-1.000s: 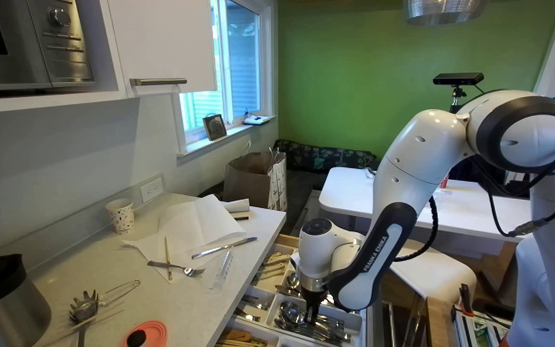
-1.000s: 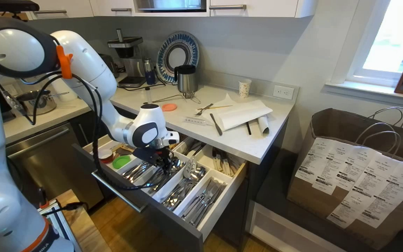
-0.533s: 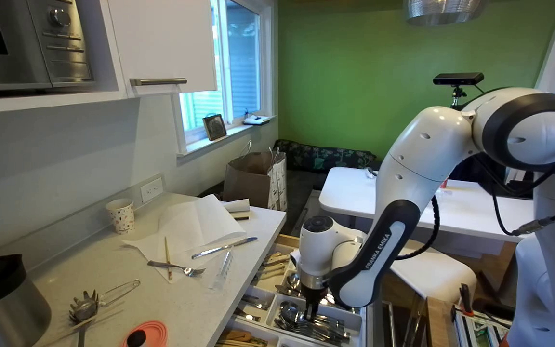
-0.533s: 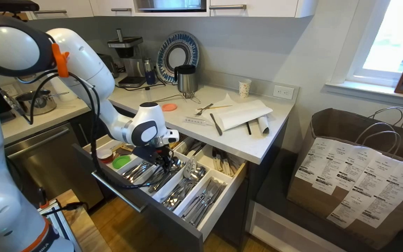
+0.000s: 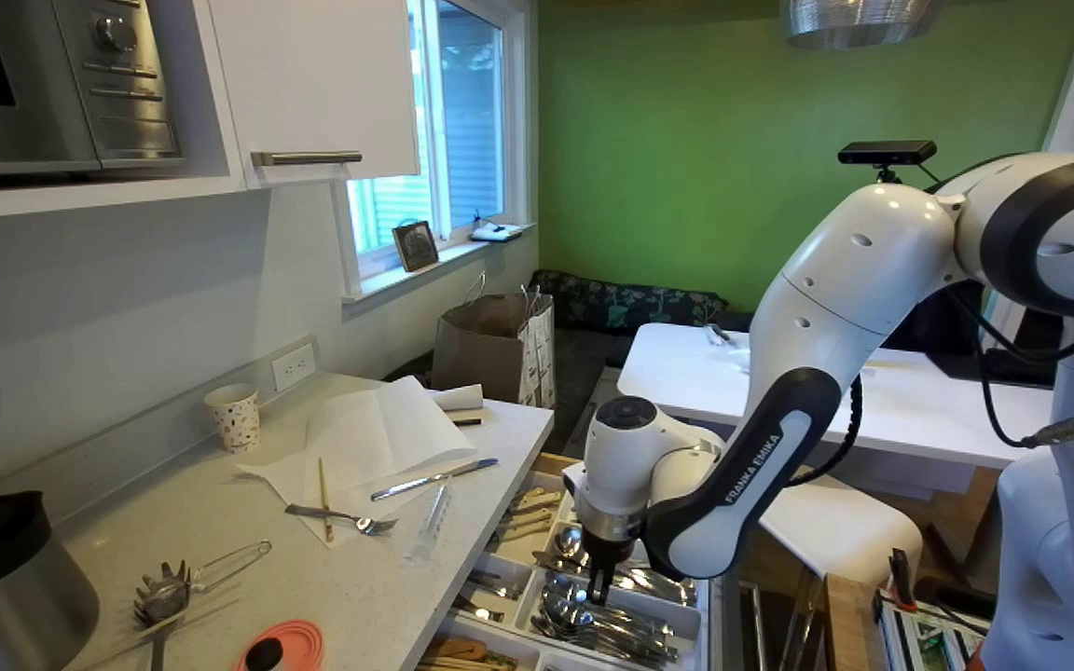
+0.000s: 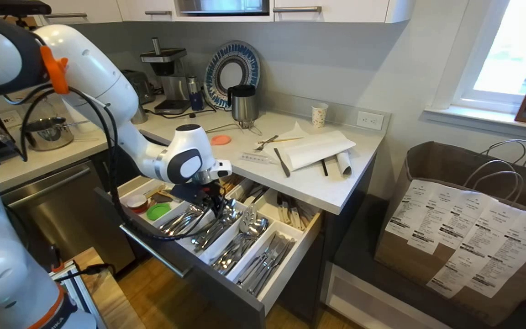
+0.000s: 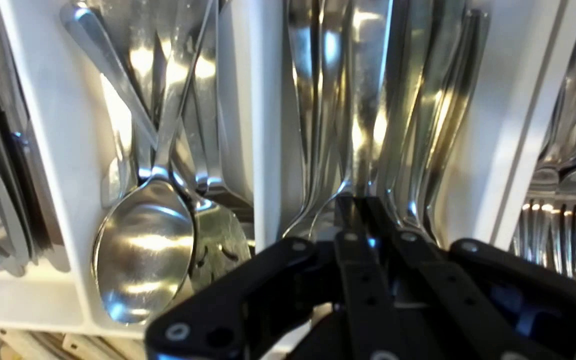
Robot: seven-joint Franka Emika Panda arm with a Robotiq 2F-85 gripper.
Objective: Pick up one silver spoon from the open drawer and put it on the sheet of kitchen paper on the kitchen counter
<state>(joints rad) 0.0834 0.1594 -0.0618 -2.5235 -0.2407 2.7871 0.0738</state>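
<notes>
While my arm (image 5: 849, 280) bends down over the open drawer (image 6: 231, 297), my gripper (image 7: 362, 200) hangs over one compartment of cutlery, its fingers (image 7: 350, 215) nearly together with only a sliver between them. In the wrist view a bright silver handle (image 7: 368, 90) runs up to that sliver, yet I cannot tell whether the tips are clenched on it or merely poised above it. Silver spoons (image 5: 565, 610) lie heaped in this compartment, and in an exterior view their bowls crowd just beside my fingertips. A white divider (image 7: 266, 125) parts them from the neighbouring row, where a large serving spoon (image 7: 143, 250) rests right beside a slotted utensil (image 7: 223, 225); on the opposite side, beyond another divider, I see forks (image 7: 568, 200).

The sheet of kitchen paper (image 5: 388, 433) lies rumpled on the kitchen counter (image 5: 341, 596), well apart from my gripper, and both exterior views show it. A table knife (image 5: 434, 480) lies along its edge, whether touching I cannot tell. Near that knife a fork (image 5: 341, 515) and a thin tan stick (image 5: 323, 489) cross each other. A speckled cup (image 5: 237, 419) stands upright near the paper, on the side away from the drawer.
</notes>
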